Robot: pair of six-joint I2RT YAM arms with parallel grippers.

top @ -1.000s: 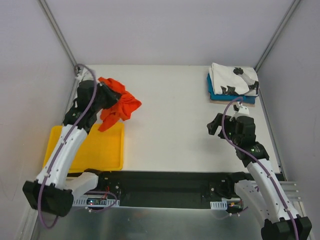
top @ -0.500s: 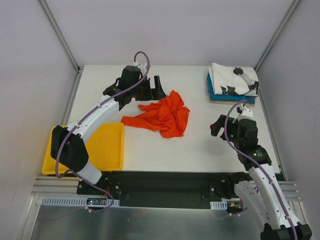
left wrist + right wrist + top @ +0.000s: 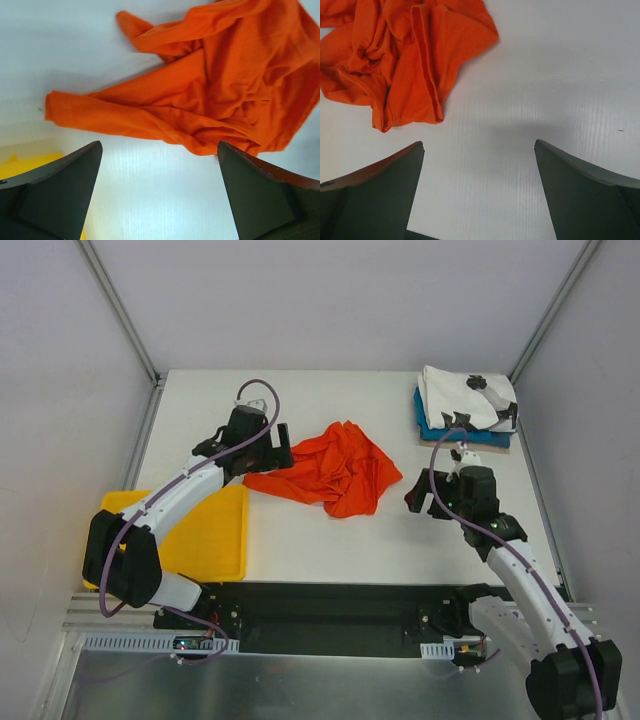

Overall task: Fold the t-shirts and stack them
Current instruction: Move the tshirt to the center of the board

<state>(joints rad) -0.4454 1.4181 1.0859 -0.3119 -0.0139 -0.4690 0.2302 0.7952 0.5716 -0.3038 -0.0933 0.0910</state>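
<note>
The orange-red t-shirt (image 3: 330,468) lies crumpled on the white table's middle; it also shows in the left wrist view (image 3: 220,90) and the right wrist view (image 3: 405,65). My left gripper (image 3: 283,447) is open and empty just left of it, over bare table (image 3: 160,145). My right gripper (image 3: 415,492) is open and empty to the shirt's right, apart from it (image 3: 479,144). The white t-shirt with black marks (image 3: 468,398) lies folded on the folded teal-blue t-shirt (image 3: 440,430) at the back right corner.
A yellow plastic tray (image 3: 205,535) sits at the front left, under the left arm. Grey walls and metal frame posts close the table on three sides. The black rail with the arm bases runs along the near edge.
The left arm carried the orange shirt from the back left to the table's middle, let it go, and has drawn back a little. The right gripper has moved left toward the shirt.
</note>
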